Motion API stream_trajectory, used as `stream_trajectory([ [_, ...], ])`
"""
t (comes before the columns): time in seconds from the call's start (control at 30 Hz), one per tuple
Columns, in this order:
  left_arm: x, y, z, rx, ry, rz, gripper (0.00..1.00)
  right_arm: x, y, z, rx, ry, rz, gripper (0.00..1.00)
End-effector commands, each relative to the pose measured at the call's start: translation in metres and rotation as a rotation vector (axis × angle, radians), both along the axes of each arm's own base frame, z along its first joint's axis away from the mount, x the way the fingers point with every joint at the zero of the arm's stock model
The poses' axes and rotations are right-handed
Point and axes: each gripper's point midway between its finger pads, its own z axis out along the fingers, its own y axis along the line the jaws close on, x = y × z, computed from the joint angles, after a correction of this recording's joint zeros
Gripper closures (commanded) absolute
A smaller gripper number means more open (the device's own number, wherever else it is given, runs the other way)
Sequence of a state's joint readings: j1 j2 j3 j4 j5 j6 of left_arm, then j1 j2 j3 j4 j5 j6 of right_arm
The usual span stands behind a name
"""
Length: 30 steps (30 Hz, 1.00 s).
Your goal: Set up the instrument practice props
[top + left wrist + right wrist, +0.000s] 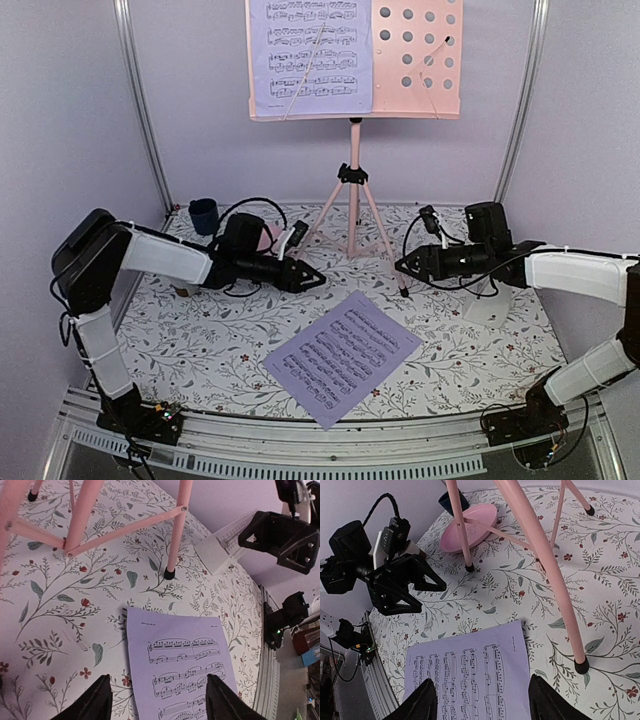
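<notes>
The pink music stand (352, 200) stands at the back centre, and one sheet music page (310, 55) rests on the left half of its perforated desk (415, 60). A second page (342, 357) lies flat on the floral tablecloth in front of the tripod. My left gripper (315, 278) hovers left of the tripod, open and empty, above the page's left edge (180, 660). My right gripper (403, 267) faces it from the right, also open and empty over the page (470, 665). The white metronome (492, 308) stands behind my right arm.
A dark blue cup (203, 215) sits at the back left, and a round pink plate (469, 527) lies near it behind my left arm. The black feet of the tripod legs (581, 665) stand close to the page. A metal rail (330, 440) runs along the near edge.
</notes>
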<state>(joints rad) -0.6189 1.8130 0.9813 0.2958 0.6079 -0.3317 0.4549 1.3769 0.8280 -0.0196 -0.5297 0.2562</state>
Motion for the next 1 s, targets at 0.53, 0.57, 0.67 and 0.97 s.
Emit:
stream_trajectory([
  [0.53, 0.023, -0.074, -0.065, 0.0, 0.096, -0.014, 0.32, -0.014, 0.002, -0.1, -0.054, 0.215, 0.018, 0.47],
  [0.57, 0.024, -0.075, -0.07, 0.006, 0.101, -0.011, 0.32, -0.015, 0.002, -0.103, -0.055, 0.222, 0.018, 0.47],
  [0.67, 0.027, -0.077, -0.076, 0.016, 0.109, -0.008, 0.32, -0.016, 0.002, -0.113, -0.062, 0.242, 0.026, 0.49],
  [0.97, 0.029, -0.085, -0.087, 0.039, 0.129, -0.021, 0.33, -0.019, 0.002, -0.14, -0.094, 0.288, 0.038, 0.55],
])
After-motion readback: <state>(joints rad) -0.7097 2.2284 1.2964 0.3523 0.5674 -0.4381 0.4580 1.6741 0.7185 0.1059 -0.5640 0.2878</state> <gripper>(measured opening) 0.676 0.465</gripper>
